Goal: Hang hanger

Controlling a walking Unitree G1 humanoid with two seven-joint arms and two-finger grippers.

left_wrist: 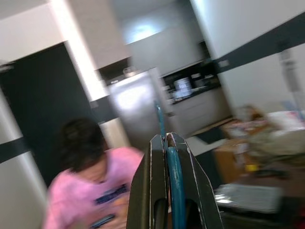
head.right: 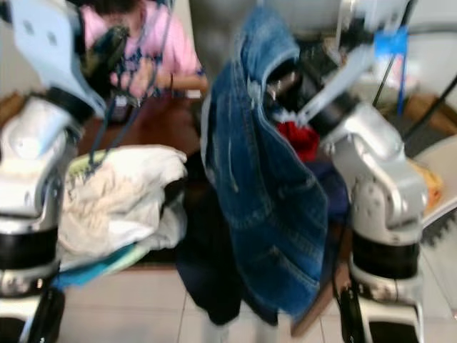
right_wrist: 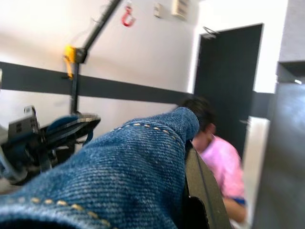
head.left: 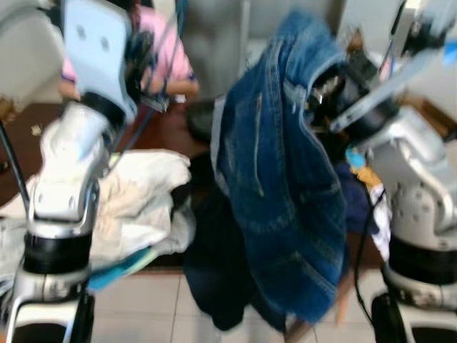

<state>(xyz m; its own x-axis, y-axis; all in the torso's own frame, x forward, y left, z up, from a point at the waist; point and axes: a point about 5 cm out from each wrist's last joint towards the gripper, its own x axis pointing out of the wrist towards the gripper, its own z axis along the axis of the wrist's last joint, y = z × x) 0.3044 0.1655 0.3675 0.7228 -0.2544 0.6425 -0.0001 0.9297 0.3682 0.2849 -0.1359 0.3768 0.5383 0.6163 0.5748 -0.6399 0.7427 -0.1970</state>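
A: One denim jacket (head.left: pixel 282 179) in the left eye view, hanging between the two silver arms, draped over the right gripper (head.left: pixel 321 89) at its collar. One pile of pale clothes (head.left: pixel 136 200) on the dark counter (head.left: pixel 161 128). One person in a pink shirt (head.left: pixel 168 61) behind the counter.

B: Hanger?

A: One thin blue hanger (head.left: pixel 168 43) seen as a slanted rod near the raised left arm. Frame is motion-blurred; hanger shape cannot be made out in full.

B: Right eye view?

A: Same scene. One red item (head.right: pixel 298 139) shows behind the jacket, beside the right arm; what it is, I cannot tell. Jacket hem hangs below the counter edge, over the tiled floor (head.right: pixel 143 300).

B: Left wrist view?

A: Left gripper (left_wrist: pixel 167 143) clenched on the blue hanger, its two black fingers (left_wrist: pixel 150 181) pressed against the blue bar that runs between them. Person in pink blurred beyond.

B: Right wrist view?

A: Denim covers most of the right gripper; one black finger (right_wrist: pixel 202 191) shows beside the cloth. Whether the fingers are clenched or spread, cannot tell.
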